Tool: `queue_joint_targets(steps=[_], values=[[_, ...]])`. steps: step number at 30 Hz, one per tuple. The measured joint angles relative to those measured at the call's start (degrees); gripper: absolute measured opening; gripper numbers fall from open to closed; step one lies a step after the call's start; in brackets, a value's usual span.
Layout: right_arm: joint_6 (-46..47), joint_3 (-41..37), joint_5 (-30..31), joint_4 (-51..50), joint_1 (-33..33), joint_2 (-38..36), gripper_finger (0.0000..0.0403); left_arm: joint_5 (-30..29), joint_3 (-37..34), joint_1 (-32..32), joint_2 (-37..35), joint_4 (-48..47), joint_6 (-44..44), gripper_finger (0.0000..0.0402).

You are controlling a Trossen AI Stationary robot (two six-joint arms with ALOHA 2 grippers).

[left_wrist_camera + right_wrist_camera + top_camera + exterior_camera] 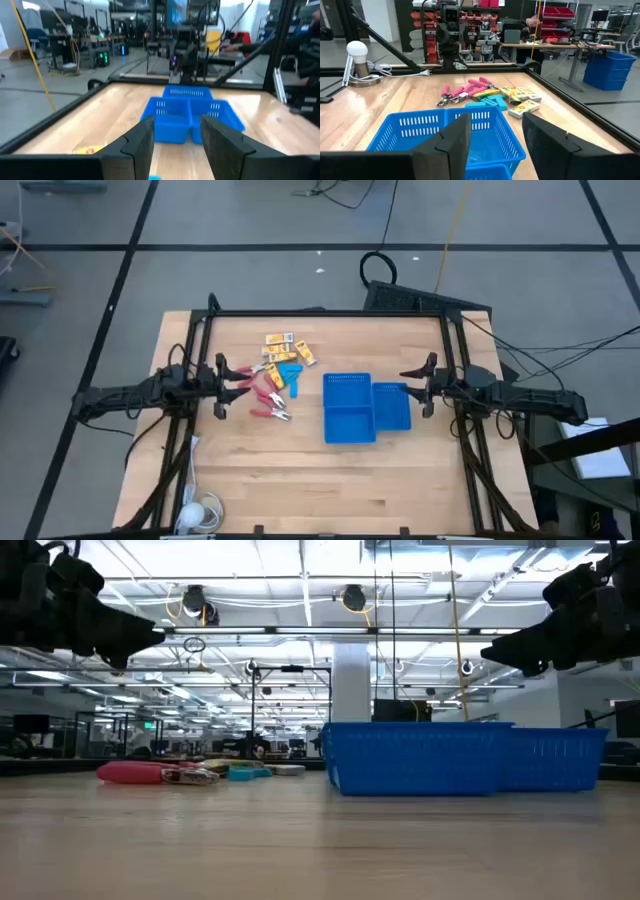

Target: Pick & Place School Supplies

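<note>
The school supplies lie in a loose pile on the wooden table, left of centre. There are yellow-orange packets [281,340] [522,101], red-handled tools with metal tips [266,392] [464,90] and light-blue pieces [290,374] [487,103]. My left gripper [221,386] [177,145] hangs open above the table just left of the pile. My right gripper [428,385] [495,145] is open too, above the table at the right edge of the blue compartmented tray [364,408].
The blue tray [460,755] [187,117] stands right of the pile. A black frame [330,313] runs along the table's left, far and right edges. A white lamp with its cable [197,513] [358,56] sits at the near left corner. Bare wood lies along the near side.
</note>
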Motion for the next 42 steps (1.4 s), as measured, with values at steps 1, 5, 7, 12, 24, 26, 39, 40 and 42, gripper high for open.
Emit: queue_joint_targets(steps=[1,5,7,12,24,26,39,40,42], values=[[0.0,-0.02,0.0,0.0,0.0,0.0,0.0169,0.0,0.0,-0.02,0.0,0.63,-0.14,0.0161],[0.02,0.0,0.0,0.0,-0.01,0.0,0.0169,0.02,0.02,-0.02,0.0,2.78,-3.34,0.0161],[0.02,-0.02,0.0,-0.02,0.0,0.0,0.0169,-0.11,0.0,-0.02,0.02,2.55,-6.15,0.0161],[0.0,-0.02,-0.01,-0.02,0.0,0.0,0.0169,-1.62,0.02,0.0,0.02,3.44,-10.3,0.0161],[0.01,-0.01,-0.02,-0.01,-0.01,0.0,0.0169,-17.59,5.21,2.81,12.73,-15.59,-26.88,0.0161],[0.02,-0.02,-0.02,0.0,0.0,0.0,0.0169,-19.49,8.0,4.24,17.65,-22.37,-27.98,0.0161],[0.01,-0.01,-0.02,0.0,-0.01,-0.02,0.0169,-23.09,17.27,13.46,45.72,-33.76,-24.64,0.0161],[0.01,-0.01,-0.03,0.0,0.0,0.0,0.0169,-23.95,17.27,13.93,47.4,-33.84,-25.19,0.0161],[0.01,-0.02,-0.02,0.0,-0.01,0.0,0.0169,-24.58,17.27,14.95,50.45,-33.78,-25.67,0.0161]])
